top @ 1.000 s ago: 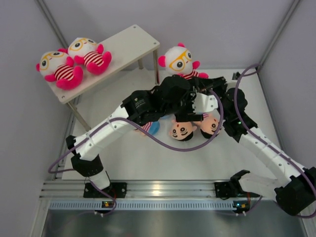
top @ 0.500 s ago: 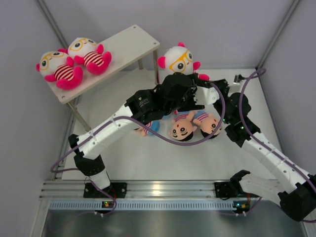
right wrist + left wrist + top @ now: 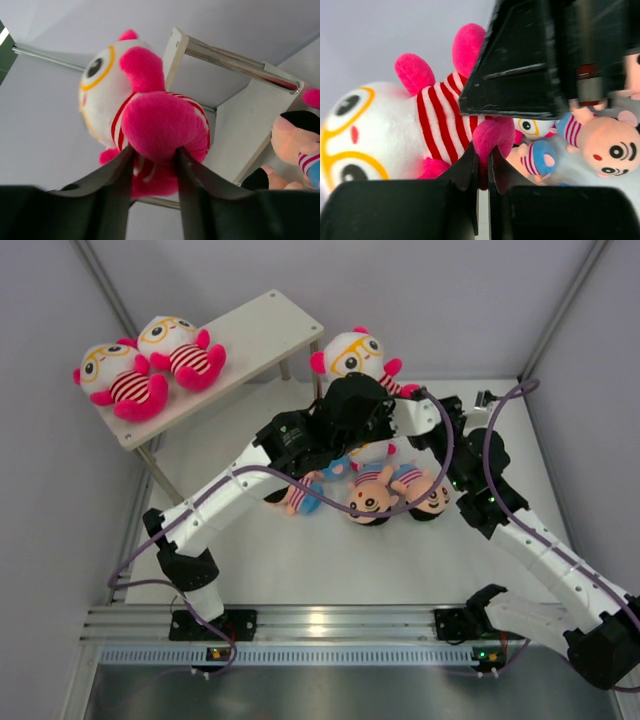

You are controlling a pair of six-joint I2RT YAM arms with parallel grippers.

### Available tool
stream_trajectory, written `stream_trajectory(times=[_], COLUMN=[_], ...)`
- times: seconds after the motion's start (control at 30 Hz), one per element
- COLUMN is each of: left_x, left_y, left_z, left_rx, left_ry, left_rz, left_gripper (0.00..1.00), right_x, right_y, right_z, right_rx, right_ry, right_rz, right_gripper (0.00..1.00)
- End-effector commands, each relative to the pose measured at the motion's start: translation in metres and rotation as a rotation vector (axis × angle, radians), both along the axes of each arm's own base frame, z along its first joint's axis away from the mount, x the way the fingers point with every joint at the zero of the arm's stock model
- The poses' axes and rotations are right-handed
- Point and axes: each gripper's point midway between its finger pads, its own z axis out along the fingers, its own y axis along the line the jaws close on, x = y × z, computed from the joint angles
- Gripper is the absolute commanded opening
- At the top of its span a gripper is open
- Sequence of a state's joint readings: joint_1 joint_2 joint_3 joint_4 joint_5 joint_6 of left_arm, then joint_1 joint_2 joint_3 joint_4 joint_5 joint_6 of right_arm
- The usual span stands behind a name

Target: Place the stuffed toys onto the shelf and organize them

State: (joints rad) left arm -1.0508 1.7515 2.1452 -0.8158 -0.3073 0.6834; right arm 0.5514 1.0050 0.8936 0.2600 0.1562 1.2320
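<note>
Lifted glasses toy nears shelf holding two; four peach dolls below.

top: high, facing down | left wrist: close — sideways | right wrist: close, upward | shared: white-headed toy

Enclosed on three sides by plain pale-grey walls, with one slim metal pole slanting up the back left corner and another up the back right. Below, a white counter, edged on the near side by an aluminium rail and a perforated strip. Lit softly and evenly, with a small glare on the rail.
</note>
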Motion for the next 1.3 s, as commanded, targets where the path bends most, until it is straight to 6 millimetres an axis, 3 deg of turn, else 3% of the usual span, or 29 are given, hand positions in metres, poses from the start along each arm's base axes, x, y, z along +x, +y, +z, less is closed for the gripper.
stream_trajectory(times=[0.0,0.03,0.13,0.23,0.3,0.5,0.63,0.73,0.83,0.93,0.97,1.07,1.1,1.27], left_x=[0.027,0.045,0.078,0.096,0.099,0.094,0.083,0.081,0.091,0.103,0.115,0.143,0.152,0.151], left_y=[0.025,0.044,0.086,0.117,0.127,0.113,0.101,0.102,0.117,0.132,0.149,0.185,0.19,0.215], left_z=[0.067,0.073,0.098,0.119,0.13,0.137,0.158,0.178,0.193,0.195,0.193,0.169,0.152,0.127], left_rx=[-0.187,-0.191,-0.185,-0.178,-0.192,-0.23,-0.332,-0.338,-0.266,-0.181,-0.176,-0.138,-0.116,-0.122], left_ry=[-0.092,-0.109,-0.2,-0.281,-0.304,-0.298,-0.29,-0.353,-0.469,-0.541,-0.54,-0.49,-0.455,-0.345], left_rz=[0.037,0.065,0.139,0.187,0.18,0.09,0.022,0.009,0.075,0.123,0.158,0.203,0.205,0.141], left_gripper=[0.0,0.0,0.0,0.0,0.0,0.0,0.0,0.0,0.0,0.0,0.0,0.0,0.0,0.0], right_x=[-0.011,-0.01,-0.009,-0.008,-0.011,-0.012,-0.012,-0.01,-0.009,-0.008,-0.008,-0.009,-0.009,-0.008], right_y=[0.005,0.001,-0.012,-0.029,-0.036,-0.047,-0.047,-0.046,-0.047,-0.047,-0.047,-0.047,-0.048,-0.05], right_z=[0.037,0.041,0.049,0.047,0.048,0.047,0.045,0.042,0.04,0.037,0.037,0.036,0.035,0.029], right_rx=[-0.05,-0.068,-0.123,-0.167,-0.171,-0.196,-0.207,-0.215,-0.225,-0.226,-0.228,-0.225,-0.224,-0.239], right_ry=[-0.111,-0.113,-0.146,-0.14,-0.145,-0.142,-0.138,-0.132,-0.13,-0.126,-0.126,-0.13,-0.129,-0.118], right_rz=[0.039,0.03,-0.018,-0.1,-0.128,-0.172,-0.174,-0.171,-0.175,-0.176,-0.178,-0.177,-0.179,-0.185], right_gripper=[0.44,0.52,0.56,0.56,0.56,0.57,0.57,0.57,0.57,0.57,0.57,0.57,0.57,0.58])
